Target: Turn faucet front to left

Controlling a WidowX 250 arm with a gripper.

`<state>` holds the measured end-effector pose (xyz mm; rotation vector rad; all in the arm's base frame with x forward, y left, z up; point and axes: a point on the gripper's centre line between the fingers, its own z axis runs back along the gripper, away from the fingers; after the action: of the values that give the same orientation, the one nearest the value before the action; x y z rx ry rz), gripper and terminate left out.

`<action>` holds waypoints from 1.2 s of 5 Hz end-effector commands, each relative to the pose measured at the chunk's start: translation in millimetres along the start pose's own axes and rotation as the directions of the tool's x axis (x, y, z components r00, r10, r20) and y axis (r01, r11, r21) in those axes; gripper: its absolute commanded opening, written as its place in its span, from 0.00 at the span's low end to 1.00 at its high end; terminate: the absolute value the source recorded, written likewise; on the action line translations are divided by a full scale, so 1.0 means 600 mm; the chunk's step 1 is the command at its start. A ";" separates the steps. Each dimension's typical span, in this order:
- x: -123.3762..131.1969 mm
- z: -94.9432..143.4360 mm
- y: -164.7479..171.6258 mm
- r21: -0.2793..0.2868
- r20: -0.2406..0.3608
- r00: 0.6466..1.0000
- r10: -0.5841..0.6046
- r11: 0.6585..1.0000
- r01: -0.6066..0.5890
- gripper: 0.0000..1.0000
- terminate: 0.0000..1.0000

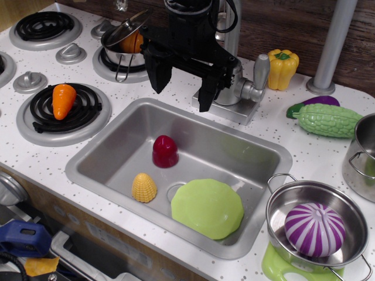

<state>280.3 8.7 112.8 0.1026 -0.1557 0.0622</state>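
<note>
— Where is the gripper?

— The black gripper (pixel 183 82) hangs over the sink's (pixel 105 137) back rim, fingers spread wide, holding nothing.

— And the faucet?

— The silver-grey faucet (pixel 245 88) stands on its square base at the back edge of the worktop, just behind the sink, its lever handle raised on the right; the right finger is just beside its body.

— In the basin?

— A dark red vegetable (pixel 164 151), a corn piece (pixel 144 187) and a green plate (pixel 207 208).
</note>
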 end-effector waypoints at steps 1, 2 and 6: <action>0.000 0.000 0.000 0.000 0.000 1.000 0.000 1.000 0.000 1.00 0.00; 0.015 -0.007 0.006 0.032 0.100 0.994 0.034 0.999 -0.038 1.00 0.00; 0.090 -0.006 0.034 0.062 0.330 0.941 0.078 0.993 -0.104 1.00 0.00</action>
<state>332.1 32.6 112.0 0.1798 -0.4711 0.1348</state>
